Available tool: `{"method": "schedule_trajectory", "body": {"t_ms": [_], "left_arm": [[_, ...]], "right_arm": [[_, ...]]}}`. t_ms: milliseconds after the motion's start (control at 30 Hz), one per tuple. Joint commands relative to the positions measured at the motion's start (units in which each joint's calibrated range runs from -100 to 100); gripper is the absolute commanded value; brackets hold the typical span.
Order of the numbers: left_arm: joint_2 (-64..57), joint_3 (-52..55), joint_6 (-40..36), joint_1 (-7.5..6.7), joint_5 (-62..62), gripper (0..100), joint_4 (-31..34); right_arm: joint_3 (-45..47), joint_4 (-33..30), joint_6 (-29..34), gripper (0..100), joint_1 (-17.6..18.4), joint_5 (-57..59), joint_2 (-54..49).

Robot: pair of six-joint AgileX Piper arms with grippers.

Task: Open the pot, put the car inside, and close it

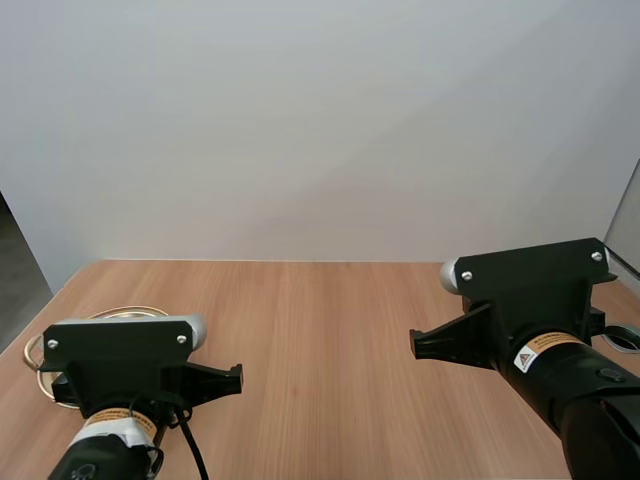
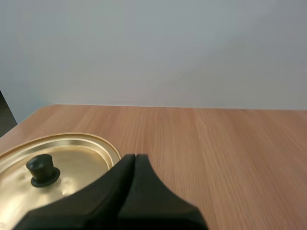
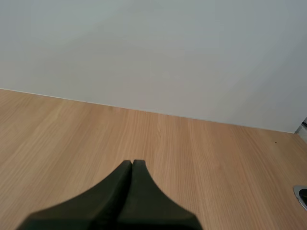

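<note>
— Where's the pot?
— Lidded, just left of my left end effector, which is closed on nothing, like my right end effector. I'd leave the lid on and stay clear.

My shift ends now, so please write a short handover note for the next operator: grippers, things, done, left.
Left gripper: shut, empty, raised beside the pot.
Right gripper: shut, empty, over bare table.
Pot: at the table's left side, lid on, black knob free.
Done: car in the pot, lid back on.
Left: nothing.
</note>
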Motion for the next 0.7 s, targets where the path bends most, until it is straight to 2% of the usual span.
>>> {"method": "schedule_trajectory", "body": {"t_ms": [0,200,467,667], "left_arm": [[0.0,0.8,0.0,0.06,-2.4,0,0.0],[0.0,0.8,0.0,0.06,-2.6,0,0.0],[0.0,0.8,0.0,0.06,-2.8,0,0.0],[0.0,0.8,0.0,0.06,-2.8,0,0.0]], "right_arm": [[0.1,-0.2,0.0,0,0.0,0.0,0.0],[0.5,-0.5,0.1,0,0.0,0.2,0.0],[6.5,-0.5,0.2,0,0.0,-2.2,0.0],[6.6,1.6,0.2,0,0.0,-3.0,0.0]]}}
